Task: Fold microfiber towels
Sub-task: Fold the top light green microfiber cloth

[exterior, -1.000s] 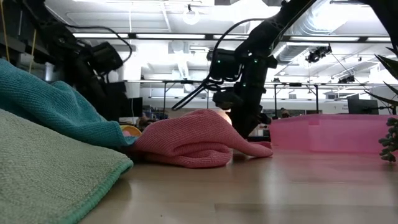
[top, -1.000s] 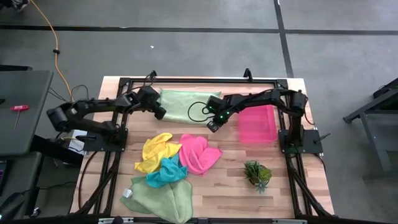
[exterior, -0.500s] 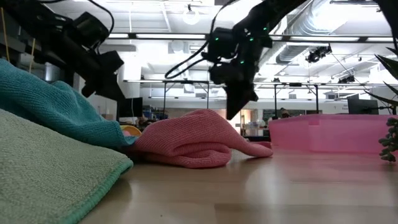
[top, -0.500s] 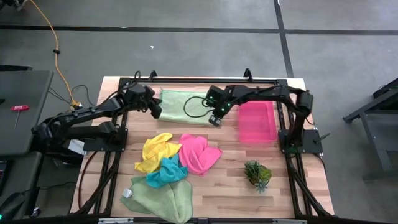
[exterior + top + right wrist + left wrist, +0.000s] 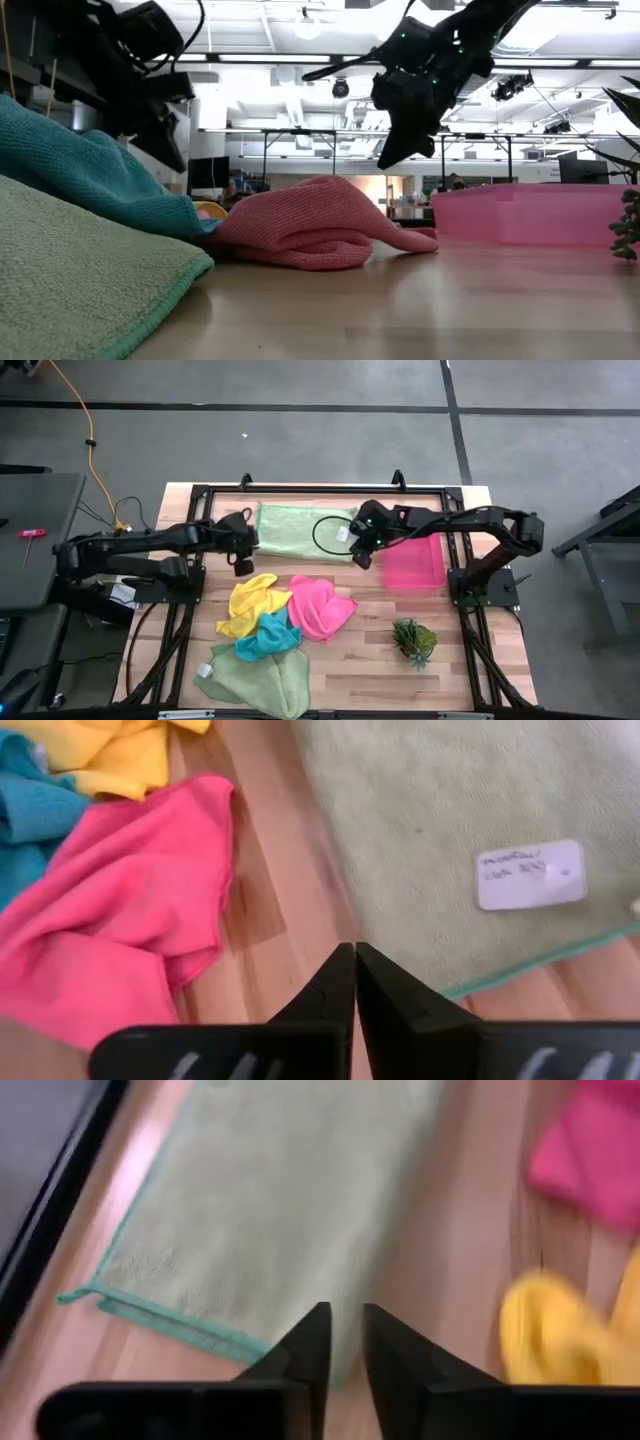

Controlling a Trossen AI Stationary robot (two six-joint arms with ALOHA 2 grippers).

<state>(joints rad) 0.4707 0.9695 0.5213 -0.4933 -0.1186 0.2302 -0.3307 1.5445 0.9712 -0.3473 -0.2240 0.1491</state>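
A pale green towel lies flat on the table at the far side, its white label up. Yellow, hot pink and teal towels lie crumpled in a heap at the middle. Another pale green towel lies at the near edge. My left gripper hangs above the flat towel's near left corner, its fingers a little apart and holding nothing. My right gripper is shut and empty above that towel's near right corner.
A pink plastic tray stands right of the flat towel, close to my right gripper. A small spiky green plant sits near the right front. A black frame borders the table's far edge and sides. Bare wood shows at the near middle.
Both grippers have risen off the flat pale green towel's near edge, and both have rolled. The left has drawn toward the table's near edge, the right has hardly moved sideways. The towel has stayed flat.
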